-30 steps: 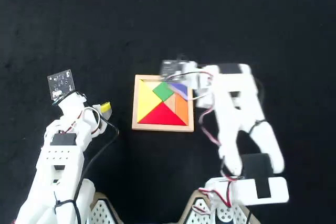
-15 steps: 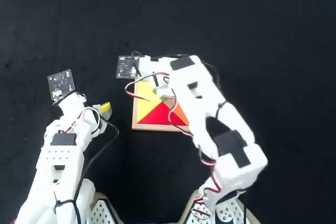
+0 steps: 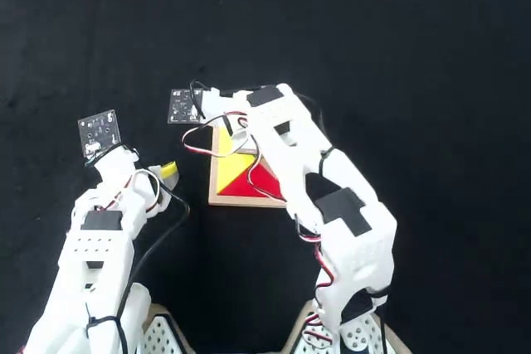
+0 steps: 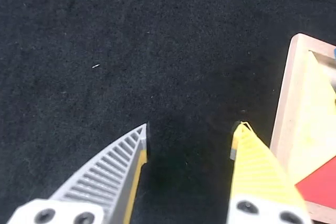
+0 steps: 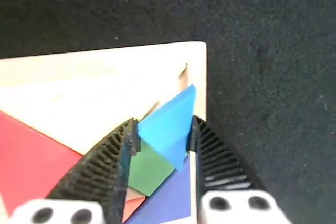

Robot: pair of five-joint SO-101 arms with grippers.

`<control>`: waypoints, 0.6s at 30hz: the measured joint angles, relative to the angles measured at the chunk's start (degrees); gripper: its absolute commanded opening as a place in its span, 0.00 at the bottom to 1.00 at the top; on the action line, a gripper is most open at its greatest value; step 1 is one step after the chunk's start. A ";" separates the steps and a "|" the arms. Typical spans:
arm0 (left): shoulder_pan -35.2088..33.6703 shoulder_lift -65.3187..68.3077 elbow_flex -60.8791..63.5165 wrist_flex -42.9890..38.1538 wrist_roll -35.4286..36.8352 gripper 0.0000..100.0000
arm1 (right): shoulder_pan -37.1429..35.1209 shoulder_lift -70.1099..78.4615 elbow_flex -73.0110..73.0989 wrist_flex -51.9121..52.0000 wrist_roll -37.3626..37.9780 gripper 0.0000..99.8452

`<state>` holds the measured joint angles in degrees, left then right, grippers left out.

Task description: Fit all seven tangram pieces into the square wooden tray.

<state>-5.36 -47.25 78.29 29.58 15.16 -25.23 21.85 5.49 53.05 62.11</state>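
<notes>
The square wooden tray [image 3: 214,181] lies mid-table and holds a yellow triangle [image 3: 224,165] and a red triangle [image 3: 251,181]; my right arm covers the rest of it. In the right wrist view my right gripper [image 5: 164,127] is shut on a light blue triangle [image 5: 171,116], held over a corner of the tray [image 5: 197,61]. Under it lie a green piece [image 5: 149,172], a purple piece [image 5: 169,205], the red triangle [image 5: 31,156] and the pale yellow triangle [image 5: 79,111]. My left gripper [image 4: 192,128] stands open over bare cloth, left of the tray [image 4: 286,114].
The table is covered in black cloth. My right arm [image 3: 315,188] stretches from the front edge diagonally over the tray. My left arm [image 3: 99,238] stands at the front left, its gripper [image 3: 163,175] a short way from the tray's left rim.
My right arm has swung left from the tray's right side across it to its far left corner. The left arm has stayed put.
</notes>
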 measured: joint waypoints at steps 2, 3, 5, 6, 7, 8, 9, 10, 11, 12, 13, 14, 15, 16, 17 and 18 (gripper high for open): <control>0.09 0.00 0.00 0.00 0.00 0.26 | 0.00 0.00 0.00 0.53 0.00 0.27; 0.18 0.00 0.00 0.00 0.00 0.26 | 0.00 0.00 0.00 0.79 0.00 0.28; 0.26 0.00 0.00 0.00 0.00 0.26 | 0.00 0.00 0.00 1.05 0.00 0.28; 0.26 0.00 0.00 0.00 0.00 0.26 | 0.00 0.00 0.00 1.05 0.00 0.28; 0.26 0.00 0.00 0.00 0.00 0.26 | 0.00 0.00 0.00 1.05 0.00 0.28; 0.26 0.00 0.00 0.00 0.00 0.26 | 0.00 0.00 0.00 1.05 0.00 0.28; 0.26 0.00 0.00 0.00 0.00 0.26 | 0.00 0.00 0.00 1.05 0.00 0.28; 0.26 0.00 0.00 0.00 0.00 0.26 | 0.00 0.00 0.00 1.14 0.00 0.28; 0.26 0.00 0.00 0.00 0.00 0.26 | 0.00 0.00 0.00 1.14 0.00 0.28; 0.26 0.00 0.00 0.00 0.00 0.26 | 0.00 0.00 0.00 1.14 0.00 0.26; 0.26 0.00 0.00 0.00 0.00 0.26 | 0.00 0.00 -0.26 1.23 0.00 0.23; 0.26 0.00 0.00 0.00 0.00 0.26 | 0.00 0.00 -1.23 2.02 -0.09 0.18; 0.26 0.00 0.00 0.00 0.00 0.26 | 0.09 -0.44 -2.37 3.69 -0.35 0.11; 0.26 0.00 0.00 0.00 0.00 0.26 | 0.53 -1.41 -3.78 5.71 -0.70 0.04; 0.26 0.00 0.00 0.00 0.00 0.26 | 1.23 -3.08 -5.19 7.91 -1.23 0.00; 0.26 0.00 0.00 0.00 0.00 0.26 | 2.20 -5.01 -6.59 10.37 -2.11 0.04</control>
<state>-5.10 -47.25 78.29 29.58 15.16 -23.03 16.84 -1.10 63.43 60.00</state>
